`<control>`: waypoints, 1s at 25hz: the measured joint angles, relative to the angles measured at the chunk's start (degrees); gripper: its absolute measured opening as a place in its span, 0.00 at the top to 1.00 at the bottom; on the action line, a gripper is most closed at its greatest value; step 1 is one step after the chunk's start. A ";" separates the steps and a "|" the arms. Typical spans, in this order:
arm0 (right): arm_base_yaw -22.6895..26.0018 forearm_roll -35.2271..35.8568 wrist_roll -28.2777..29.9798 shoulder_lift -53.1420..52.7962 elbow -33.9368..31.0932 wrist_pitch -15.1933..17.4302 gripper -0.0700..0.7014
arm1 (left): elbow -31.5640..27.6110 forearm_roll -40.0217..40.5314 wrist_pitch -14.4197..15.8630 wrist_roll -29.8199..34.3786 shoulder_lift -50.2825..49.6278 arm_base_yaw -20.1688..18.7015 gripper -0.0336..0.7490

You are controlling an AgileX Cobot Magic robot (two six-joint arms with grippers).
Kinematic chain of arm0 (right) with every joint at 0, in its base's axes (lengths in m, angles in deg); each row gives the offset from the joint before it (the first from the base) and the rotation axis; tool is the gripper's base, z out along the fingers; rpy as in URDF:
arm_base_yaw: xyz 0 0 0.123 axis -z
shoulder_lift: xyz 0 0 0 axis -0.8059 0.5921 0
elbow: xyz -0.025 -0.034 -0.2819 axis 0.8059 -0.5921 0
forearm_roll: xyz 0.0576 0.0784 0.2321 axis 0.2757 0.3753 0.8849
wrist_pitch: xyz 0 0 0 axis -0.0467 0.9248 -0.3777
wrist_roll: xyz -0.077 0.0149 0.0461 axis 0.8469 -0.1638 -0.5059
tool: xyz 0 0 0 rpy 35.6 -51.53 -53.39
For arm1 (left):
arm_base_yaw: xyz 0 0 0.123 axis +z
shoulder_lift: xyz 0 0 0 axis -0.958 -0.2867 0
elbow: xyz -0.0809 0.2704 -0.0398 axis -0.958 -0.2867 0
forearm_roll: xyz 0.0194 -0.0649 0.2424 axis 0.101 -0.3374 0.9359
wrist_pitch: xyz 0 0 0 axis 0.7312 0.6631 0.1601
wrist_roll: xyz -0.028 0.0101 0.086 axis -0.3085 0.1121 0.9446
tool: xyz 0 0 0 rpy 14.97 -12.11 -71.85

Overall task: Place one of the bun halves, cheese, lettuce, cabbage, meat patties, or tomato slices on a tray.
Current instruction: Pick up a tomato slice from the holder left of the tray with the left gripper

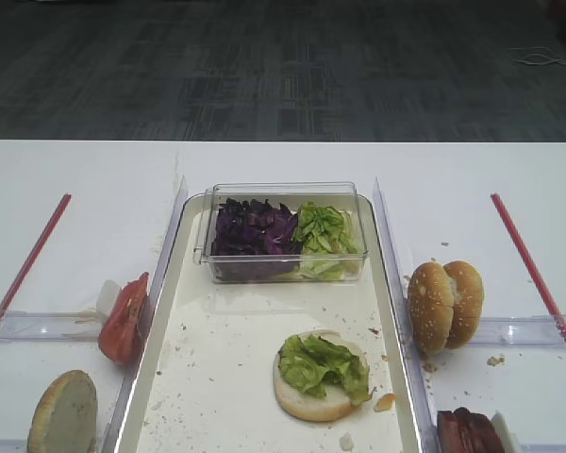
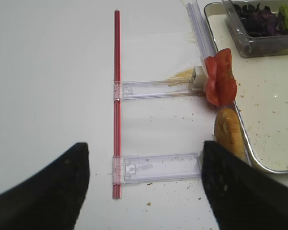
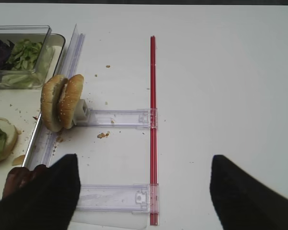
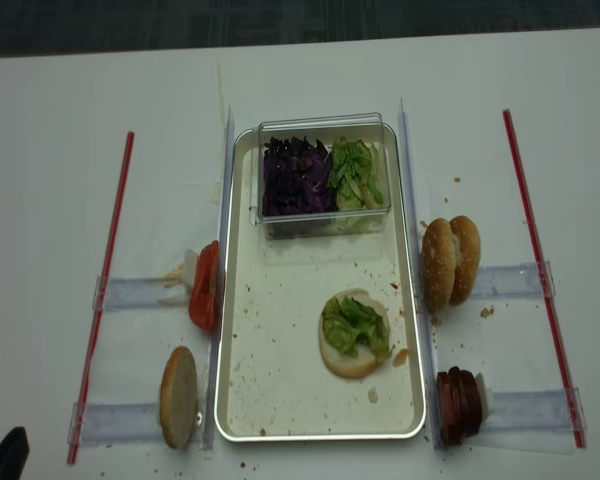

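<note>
The tray [image 4: 242, 400], pale and crumb-speckled, fills the frame's centre. At its top sits a clear plastic box [image 4: 323, 123] holding chopped purple cabbage [image 4: 295, 177] beside crinkled green lettuce [image 4: 355, 174]. Lower right on the tray lies a bun half [image 4: 346, 362] topped with lettuce. Glossy tomato slices [image 4: 204, 286] stand on edge outside its left rim; seeded bun halves [image 4: 450, 262] and dark meat patties [image 4: 458, 405] outside its right. Both wrist views show their jaws wide and empty.

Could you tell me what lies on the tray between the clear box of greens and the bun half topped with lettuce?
Nothing but scattered crumbs: in both high views, bare tray separates the clear box from the bun half.
</note>
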 joint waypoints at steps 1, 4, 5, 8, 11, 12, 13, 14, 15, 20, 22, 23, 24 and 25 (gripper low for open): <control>0.00 0.00 0.00 0.00 0.00 0.00 0.14 | 0.00 0.00 0.00 0.00 0.00 0.00 0.33; 0.00 0.00 0.00 0.00 0.00 0.00 0.14 | 0.00 0.00 0.00 0.00 0.00 0.00 0.33; 0.00 0.00 0.00 0.00 0.00 0.00 0.14 | 0.00 0.00 0.00 0.00 0.00 0.00 0.33; 0.00 0.00 0.00 0.00 0.00 0.00 0.14 | 0.00 0.00 0.00 0.00 0.00 0.00 0.33; 0.00 0.00 0.00 0.00 0.00 0.00 0.14 | 0.00 0.00 0.00 0.00 0.00 0.00 0.33; 0.00 0.00 0.00 0.00 0.00 0.00 0.14 | 0.00 0.00 0.00 0.00 0.00 0.00 0.33; 0.00 0.00 0.00 0.00 0.00 0.00 0.14 | 0.00 0.00 0.00 0.00 0.00 0.00 0.33; 0.00 0.00 0.00 0.00 0.00 0.00 0.14 | 0.00 0.00 0.00 0.00 0.00 0.00 0.33; 0.00 0.00 0.00 0.00 0.00 0.00 0.14 | 0.00 0.00 0.00 0.00 0.00 0.00 0.33; 0.00 0.00 0.10 0.00 0.00 0.00 0.14 | 0.00 0.00 0.00 0.00 0.00 0.00 0.33; 0.00 0.00 0.10 0.00 0.00 0.00 0.14 | 0.00 0.00 0.00 0.00 0.00 0.00 0.33; 0.00 0.00 0.10 0.00 0.00 0.00 0.14 | 0.00 0.00 0.00 0.00 0.00 0.00 0.33; 0.00 0.00 0.10 0.00 0.00 0.00 0.14 | 0.00 0.00 0.00 0.00 0.00 0.00 0.33; 0.00 0.00 0.10 0.00 0.00 0.00 0.14 | 0.00 0.00 0.00 0.00 0.00 0.00 0.33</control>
